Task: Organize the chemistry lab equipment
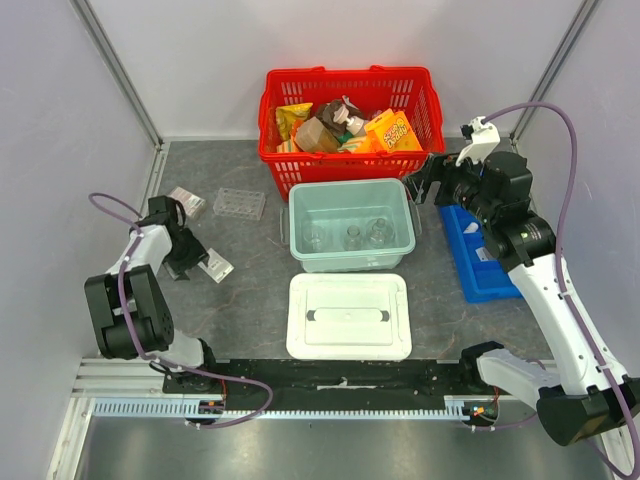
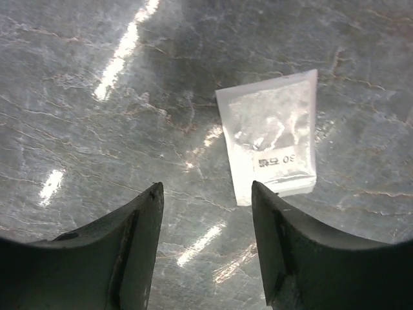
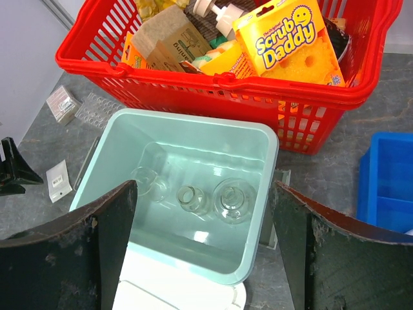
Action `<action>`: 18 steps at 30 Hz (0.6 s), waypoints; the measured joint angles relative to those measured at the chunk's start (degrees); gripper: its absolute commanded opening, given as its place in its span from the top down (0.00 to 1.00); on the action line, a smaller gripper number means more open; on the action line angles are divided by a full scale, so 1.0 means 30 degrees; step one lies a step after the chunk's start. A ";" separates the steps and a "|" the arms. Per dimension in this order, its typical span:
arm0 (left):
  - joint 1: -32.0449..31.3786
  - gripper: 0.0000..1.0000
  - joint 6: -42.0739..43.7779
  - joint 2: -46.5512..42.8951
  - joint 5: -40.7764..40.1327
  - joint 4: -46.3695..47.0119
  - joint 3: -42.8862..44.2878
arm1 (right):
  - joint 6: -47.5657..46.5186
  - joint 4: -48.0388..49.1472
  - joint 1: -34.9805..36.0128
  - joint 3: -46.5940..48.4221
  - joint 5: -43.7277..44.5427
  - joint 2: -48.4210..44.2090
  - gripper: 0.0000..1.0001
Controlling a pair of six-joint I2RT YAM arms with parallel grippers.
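Left gripper [image 2: 206, 187] is held spread and empty just short of the flat clear packet [image 2: 271, 135], presumably for pickup. Right gripper [image 3: 203, 187] is spread above the mint bin [image 3: 193, 119] holding glass flasks [image 3: 232, 200].

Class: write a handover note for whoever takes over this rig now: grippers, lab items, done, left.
Left gripper: open, empty, over a flat clear packet on the table.
Right gripper: open, empty, above the pale green plastic bin.
Done: three clear glass flasks in the bin.
Left: that packet, a second packet, the clear multi-well plate; white lid off.
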 measured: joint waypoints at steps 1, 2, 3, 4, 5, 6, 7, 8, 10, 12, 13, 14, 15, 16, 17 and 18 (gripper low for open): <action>-0.0117 0.34 0.0000 -0.0189 -0.0051 0.0007 0.0000 | -0.0007 0.0000 0.0000 0.0000 0.0000 0.0000 0.10; -0.0313 0.33 0.0000 -0.0313 -0.0080 0.0007 0.0000 | -0.0007 0.0007 0.0000 0.0000 0.0007 0.0000 0.10; -0.0590 0.31 -0.0007 -0.0364 -0.0131 0.0007 0.0000 | -0.0007 0.0000 0.0000 -0.0007 0.0007 0.0000 0.10; -0.0852 0.29 -0.0007 -0.0379 -0.0146 0.0007 0.0000 | -0.0007 0.0000 0.0000 -0.0007 0.0007 0.0000 0.10; -0.1275 0.26 -0.0022 -0.0372 -0.0175 -0.0015 0.0015 | -0.0007 0.0000 0.0000 -0.0007 0.0007 0.0000 0.09; -0.1523 0.25 -0.0022 -0.0350 -0.0204 -0.0029 0.0029 | -0.0007 0.0000 0.0000 -0.0007 0.0007 0.0000 0.09; -0.1880 0.24 -0.0058 -0.0291 -0.0306 -0.0153 0.0138 | -0.0015 0.0000 0.0000 -0.0015 0.0007 0.0000 0.09; -0.2215 0.24 -0.0109 -0.0175 -0.0379 -0.0197 0.0291 | -0.0015 0.0000 0.0000 -0.0022 0.0007 0.0000 0.09; -0.2754 0.25 -0.0284 0.0204 -0.0554 -0.0211 0.0678 | -0.0022 0.0007 0.0000 -0.0073 0.0007 0.0000 0.09; -0.3038 0.25 -0.0590 0.0743 -0.0794 -0.0291 0.1122 | -0.0029 0.0007 0.0000 -0.0146 0.0029 -0.0007 0.09; -0.3169 0.25 -0.0721 0.0984 -0.0867 -0.0313 0.1275 | -0.0029 0.0000 0.0000 -0.0175 0.0073 -0.0007 0.09; -0.3206 0.25 -0.0882 0.1304 -0.0984 -0.0408 0.1494 | -0.0036 -0.0007 0.0000 -0.0175 0.0080 -0.0007 0.09; -0.3213 0.24 -0.1013 0.1559 -0.1086 -0.0488 0.1668 | -0.0051 -0.0007 0.0000 -0.0182 0.0124 -0.0007 0.09; -0.3228 0.23 -0.1166 0.1887 -0.1260 -0.0605 0.1887 | -0.0073 -0.0007 0.0000 -0.0182 0.0168 -0.0007 0.09; -0.3286 0.23 -0.1326 0.2171 -0.1472 -0.0663 0.2025 | -0.0102 -0.0007 0.0000 -0.0182 0.0189 -0.0007 0.09; -0.3315 0.22 -0.1508 0.2375 -0.1625 -0.0678 0.2084 | -0.0124 -0.0007 0.0000 -0.0182 0.0219 -0.0007 0.09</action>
